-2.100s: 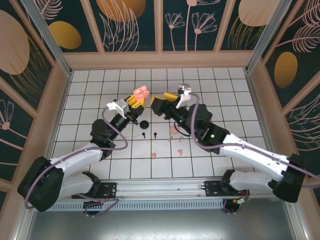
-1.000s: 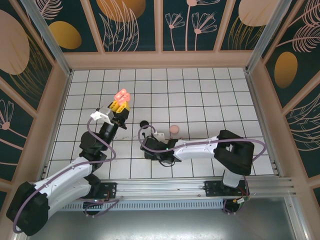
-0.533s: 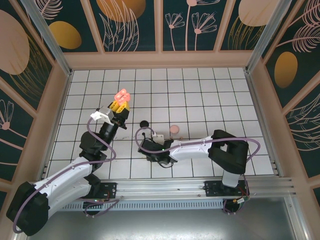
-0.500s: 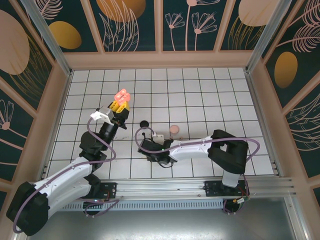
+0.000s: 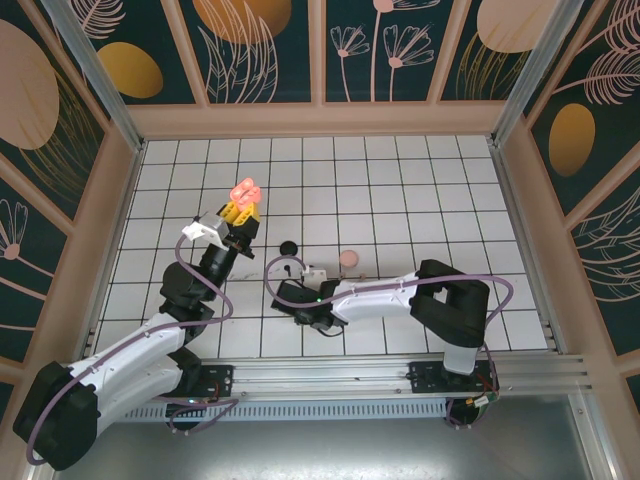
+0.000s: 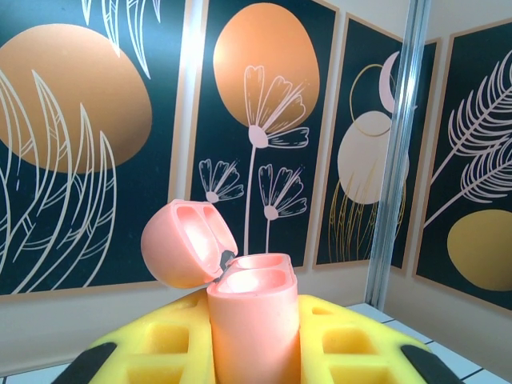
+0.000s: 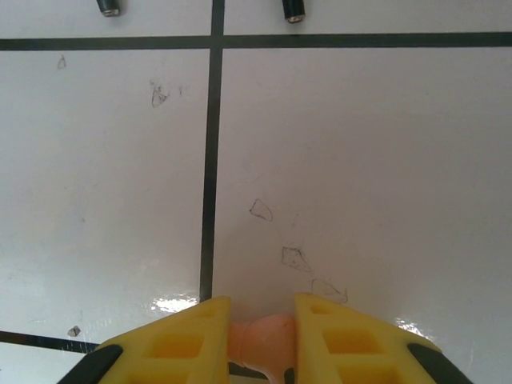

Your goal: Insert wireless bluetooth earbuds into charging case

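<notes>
While seen from above, left claw (image 5: 242,200): raised off the table (image 5: 420,180), pinching the case (image 6: 252,316).
case: pink, upright, lid tipped back open.
right claw (image 7: 262,316): down at the table, fingers (image 7: 184,340) part open around a pink bud (image 7: 260,340).
black buds (image 7: 293,10): two, lying on the table beyond that claw.

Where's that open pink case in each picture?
Top: case left of centre, in the left pincer.
Left wrist: case bottom centre, lid tipped open to the left.
Shared landmark: the yellow fingers clamping it.
</notes>
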Controlling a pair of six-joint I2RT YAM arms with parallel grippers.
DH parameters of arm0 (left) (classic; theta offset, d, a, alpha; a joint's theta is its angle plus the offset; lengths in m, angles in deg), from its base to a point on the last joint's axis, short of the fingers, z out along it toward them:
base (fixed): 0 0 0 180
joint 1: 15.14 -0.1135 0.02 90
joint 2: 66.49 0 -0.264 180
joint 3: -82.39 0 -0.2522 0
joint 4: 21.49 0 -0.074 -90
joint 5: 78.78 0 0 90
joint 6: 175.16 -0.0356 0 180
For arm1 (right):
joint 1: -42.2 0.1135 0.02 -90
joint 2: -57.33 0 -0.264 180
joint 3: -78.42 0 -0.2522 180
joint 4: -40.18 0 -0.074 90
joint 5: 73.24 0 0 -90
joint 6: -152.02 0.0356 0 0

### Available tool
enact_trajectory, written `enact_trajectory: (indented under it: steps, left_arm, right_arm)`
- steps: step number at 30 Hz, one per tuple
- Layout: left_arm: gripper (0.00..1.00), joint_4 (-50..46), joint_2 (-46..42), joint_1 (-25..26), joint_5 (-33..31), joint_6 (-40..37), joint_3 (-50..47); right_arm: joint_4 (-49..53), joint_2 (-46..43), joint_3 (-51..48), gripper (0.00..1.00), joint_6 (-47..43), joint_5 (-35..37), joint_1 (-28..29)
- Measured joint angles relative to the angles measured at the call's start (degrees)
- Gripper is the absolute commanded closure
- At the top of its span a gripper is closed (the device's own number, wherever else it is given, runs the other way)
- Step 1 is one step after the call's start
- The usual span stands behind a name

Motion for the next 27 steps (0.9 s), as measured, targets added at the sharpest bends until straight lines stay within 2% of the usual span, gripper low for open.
enact_trajectory:
  steps: [12, 23, 27]
  left_arm:
    - [1.0, 0.0, 0.22, 0.0, 0.35, 0.02, 0.09]
    - [1.0, -0.09, 0.28, 0.0, 1.42, 0.0, 0.17]
    - [1.0, -0.2, 0.28, 0.0, 3.41, -0.24, 0.17]
  right_arm:
    - [6.56, -5.27, -1.7, 0.78, 2.95, 3.5, 0.24]
    - [9.66, -6.36, -3.02, 0.78, 3.26, 5.7, 0.17]
    - [10.08, -12.0, -2.82, 0.78, 1.05, 7.69, -0.76]
